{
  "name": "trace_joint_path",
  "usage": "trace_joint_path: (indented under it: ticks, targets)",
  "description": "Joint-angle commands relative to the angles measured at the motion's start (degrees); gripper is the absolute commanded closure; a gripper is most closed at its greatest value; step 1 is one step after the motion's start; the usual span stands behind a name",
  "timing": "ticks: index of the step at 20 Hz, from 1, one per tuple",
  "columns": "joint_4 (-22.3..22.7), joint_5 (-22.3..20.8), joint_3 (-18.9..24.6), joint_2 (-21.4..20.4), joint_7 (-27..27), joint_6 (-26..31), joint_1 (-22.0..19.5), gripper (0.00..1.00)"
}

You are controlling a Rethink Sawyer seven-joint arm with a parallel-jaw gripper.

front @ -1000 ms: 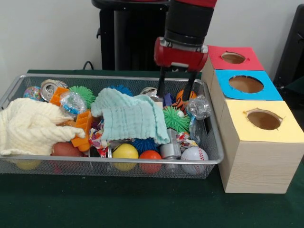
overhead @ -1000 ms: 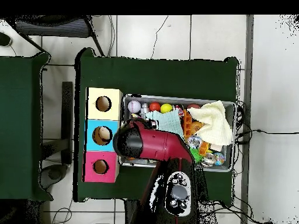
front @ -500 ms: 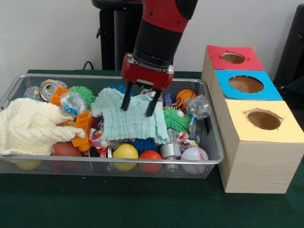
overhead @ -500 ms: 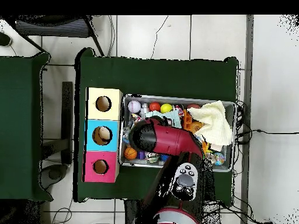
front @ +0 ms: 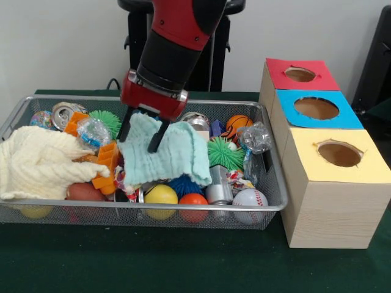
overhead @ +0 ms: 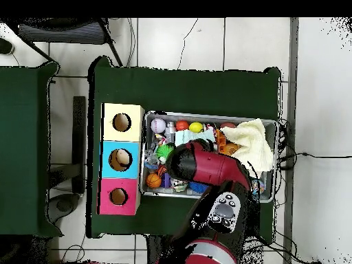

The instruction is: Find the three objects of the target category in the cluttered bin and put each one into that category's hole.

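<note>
The silver wire mesh bin (front: 183, 208) is full of clutter; it also shows in the overhead view (overhead: 206, 115). My gripper (front: 142, 131) hangs low over the bin's middle. Its fingers (front: 125, 127) stand apart, astride the raised upper left corner of a teal cloth (front: 171, 155). In the overhead view my arm (overhead: 203, 165) covers the gripper. No soft toy figure shows; the cloths hide much of the bin. The round hole in the red-topped box (front: 300, 74) is at the far right, well away from the gripper, and also shows in the overhead view (overhead: 118, 196).
A cream cloth (front: 36, 160) covers the bin's left end. Beside the teal cloth lie a green spiky ball (front: 226, 152), a baseball (front: 249, 198), a yellow ball (front: 160, 195), an orange basketball (front: 238, 124) and a can (front: 63, 113). The blue-topped hole (front: 316, 108) lies between the yellow-topped hole (front: 339, 154) and the red one.
My gripper has moved from the bin's far right side, near the boxes, leftward and down onto the teal cloth. The cloth's upper left corner now bunches up between the fingers.
</note>
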Motion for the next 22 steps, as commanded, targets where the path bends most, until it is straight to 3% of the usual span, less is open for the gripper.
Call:
trace_joint_path:
  ticks: [1,7,12,13,22]
  targets:
    - [-3.45,-0.79,6.29,10.12,7.46,-1.77,-3.36,0.0]
    - [-1.41,-0.16,9.26,9.25,7.03,0.48,-4.78,0.0]
    - [-0.25,-3.15,14.6,7.79,1.82,1.54,-8.18,0.0]
    - [-0.21,-3.64,15.07,7.48,1.5,2.1,-8.38,1.0]
    - [3.62,-2.53,16.22,1.28,3.32,4.03,-8.91,1.0]
